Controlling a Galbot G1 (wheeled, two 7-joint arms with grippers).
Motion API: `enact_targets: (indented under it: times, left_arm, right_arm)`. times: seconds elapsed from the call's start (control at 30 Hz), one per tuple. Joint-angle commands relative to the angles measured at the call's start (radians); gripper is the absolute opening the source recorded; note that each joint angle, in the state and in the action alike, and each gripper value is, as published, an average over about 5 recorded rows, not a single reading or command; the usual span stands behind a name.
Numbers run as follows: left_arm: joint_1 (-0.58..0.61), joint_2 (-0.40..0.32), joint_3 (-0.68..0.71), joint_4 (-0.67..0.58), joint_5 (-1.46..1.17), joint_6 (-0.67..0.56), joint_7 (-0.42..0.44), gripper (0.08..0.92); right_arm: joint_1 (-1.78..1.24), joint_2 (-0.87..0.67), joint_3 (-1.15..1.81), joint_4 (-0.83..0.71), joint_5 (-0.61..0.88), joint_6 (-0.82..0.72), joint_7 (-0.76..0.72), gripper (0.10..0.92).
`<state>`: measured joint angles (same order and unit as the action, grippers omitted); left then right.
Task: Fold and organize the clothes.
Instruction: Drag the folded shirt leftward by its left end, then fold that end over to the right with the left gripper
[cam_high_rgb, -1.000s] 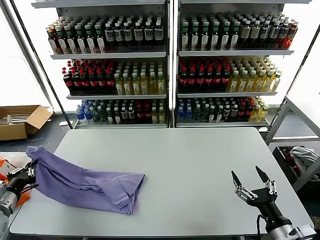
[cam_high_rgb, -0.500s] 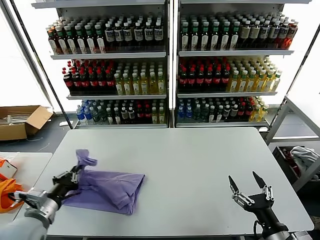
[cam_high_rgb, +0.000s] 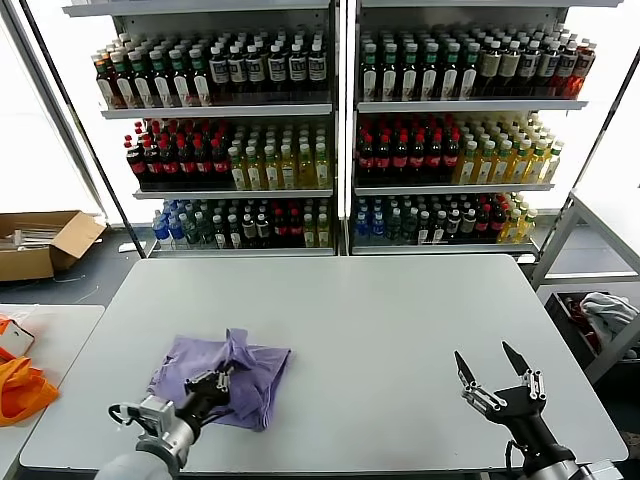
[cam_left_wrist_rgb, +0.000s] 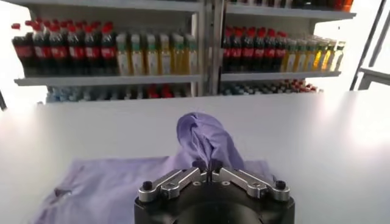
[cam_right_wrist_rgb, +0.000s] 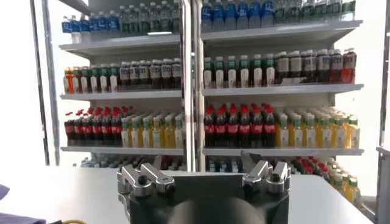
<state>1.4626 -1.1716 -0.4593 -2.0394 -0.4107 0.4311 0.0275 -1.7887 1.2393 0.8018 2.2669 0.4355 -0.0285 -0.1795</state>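
Observation:
The lavender T-shirt (cam_high_rgb: 215, 362) lies folded over itself on the front left of the white table (cam_high_rgb: 380, 320). My left gripper (cam_high_rgb: 222, 378) is shut on a bunched fold of the shirt and holds it raised above the rest of the cloth. In the left wrist view the pinched fold (cam_left_wrist_rgb: 204, 139) rises just beyond the gripper (cam_left_wrist_rgb: 208, 164), with the flat part of the shirt spread on the table beside it. My right gripper (cam_high_rgb: 492, 364) is open and empty above the table's front right, far from the shirt.
Shelves of bottled drinks (cam_high_rgb: 330, 130) stand behind the table. An orange cloth (cam_high_rgb: 18, 388) lies on a side table at the left. A cardboard box (cam_high_rgb: 40, 242) sits on the floor at the left. A grey-white bundle (cam_high_rgb: 605, 312) lies at the right.
My left gripper has carried the shirt's left part from the table's left edge rightward over the rest of the shirt. The shirt is now a smaller, doubled heap. The right gripper has hardly moved.

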Motion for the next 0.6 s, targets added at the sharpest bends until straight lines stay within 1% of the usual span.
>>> enact_targets:
  times: [0.03,0.17,0.37,0.47,0.6]
  left_arm:
    - [0.015,-0.047,0.108,0.038,0.003,0.006,-0.007,0.173]
    - [0.033,-0.049,0.106,-0.015,0.002,0.009,-0.009,0.293]
    - [0.052,-0.042,0.081,-0.134,-0.03,0.023,-0.024,0.467]
    - [0.059,-0.023,0.028,-0.211,-0.09,0.036,-0.023,0.553]
    - [0.048,0.037,-0.109,-0.285,-0.207,0.061,-0.026,0.666]
  right_arm:
    - [0.003,-0.002,-0.001,-0.009,-0.001,-0.002,0.001,0.823]
    - [0.023,0.002,-0.015,-0.015,-0.007,-0.009,0.003,0.823]
    - [0.032,0.002,-0.023,-0.006,-0.004,-0.019,0.004,0.823]
    - [0.03,0.002,-0.022,-0.005,-0.001,-0.019,0.004,0.823]
    - [0.031,0.002,-0.022,-0.002,0.003,-0.019,0.005,0.823]
